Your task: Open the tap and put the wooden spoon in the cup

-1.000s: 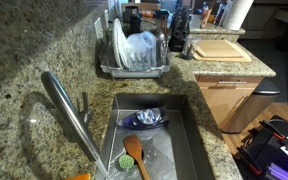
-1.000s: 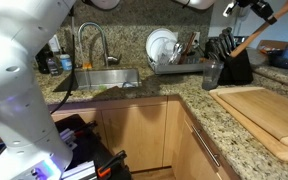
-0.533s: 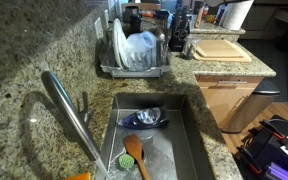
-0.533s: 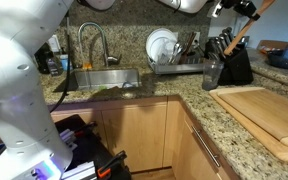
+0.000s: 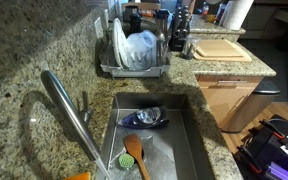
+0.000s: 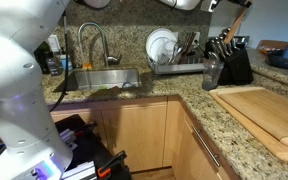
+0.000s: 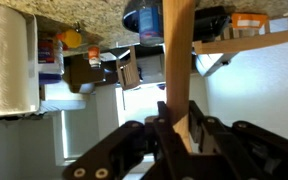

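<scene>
Gripping the wooden spoon (image 7: 176, 50) by its handle, with the gripper (image 7: 177, 128) closed on it from both sides at six o'clock of the wrist view and the handle reaching straight up to twelve o'clock. Hanging high at one o'clock of an exterior view, above the knife block (image 6: 234, 62), with the dark cup (image 6: 212, 72) just at nine o'clock of that block on the granite counter (image 6: 184, 93); spoon and cup well apart.

Standing at nine o'clock of the sink (image 5: 112, 130) in an exterior view: the tap (image 5: 69, 110), slanted, with its slim lever (image 5: 84, 102) near the base. Cannot tell whether water runs.

Lying in the sink toward six o'clock: a second wooden utensil (image 5: 134, 155) with an oval head, and at twelve o'clock of it a blue dish (image 5: 144, 119).

Sitting beyond the sink at twelve o'clock: a dish rack (image 5: 134, 68) holding white plates, and at two o'clock of the rack a wooden cutting board (image 5: 222, 48).

Showing at nine o'clock of the wrist view: a paper towel roll (image 7: 6, 60).
</scene>
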### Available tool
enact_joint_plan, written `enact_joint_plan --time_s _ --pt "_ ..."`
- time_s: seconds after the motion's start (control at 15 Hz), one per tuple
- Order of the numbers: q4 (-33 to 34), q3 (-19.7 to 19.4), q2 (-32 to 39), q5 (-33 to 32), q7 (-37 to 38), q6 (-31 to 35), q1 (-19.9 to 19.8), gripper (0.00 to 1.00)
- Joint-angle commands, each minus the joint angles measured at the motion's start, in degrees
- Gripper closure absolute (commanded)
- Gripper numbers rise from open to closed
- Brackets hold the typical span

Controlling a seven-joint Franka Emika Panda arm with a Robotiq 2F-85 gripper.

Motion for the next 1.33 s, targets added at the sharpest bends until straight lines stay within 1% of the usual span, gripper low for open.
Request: enact_joint_plan --time_s 0.0,0.07,0.13,0.4,0.47,0.6,0.73,1.0,1.13,1.2,1.27 --pt "-4.49 -5.35 -4.11 -6.25 4.08 4.96 4.64 0.94" --pt "-0.39 -2.86 -1.02 -3.05 1.77 1.98 2.20 0.94" --pt "-0.55 -3.45 -1.47 -3.40 2.08 1.83 2.69 0.77" --pt "-0.56 -3.33 -0.96 -3.32 2.08 1.71 2.62 0.77" --pt "-1.02 -3.54 -1.33 -3.85 1.35 1.52 2.83 0.94" --pt "-3.69 -3.70 -3.82 -5.83 -1.97 0.66 4.82 0.94" --pt "-6.55 -3.22 -6.86 -7.37 -6.74 -1.62 7.26 0.94" --pt "-10.62 -2.83 -12.23 -7.65 -15.64 -11.39 12.11 0.94" --pt "-11.87 -3.83 -14.35 -8.25 -17.92 -16.46 14.50 0.94" --pt "-12.16 -4.44 -14.95 -8.79 -17.75 -17.63 15.31 0.94" --pt "-7.88 -3.64 -11.09 -6.62 -16.17 -15.77 13.25 0.77"
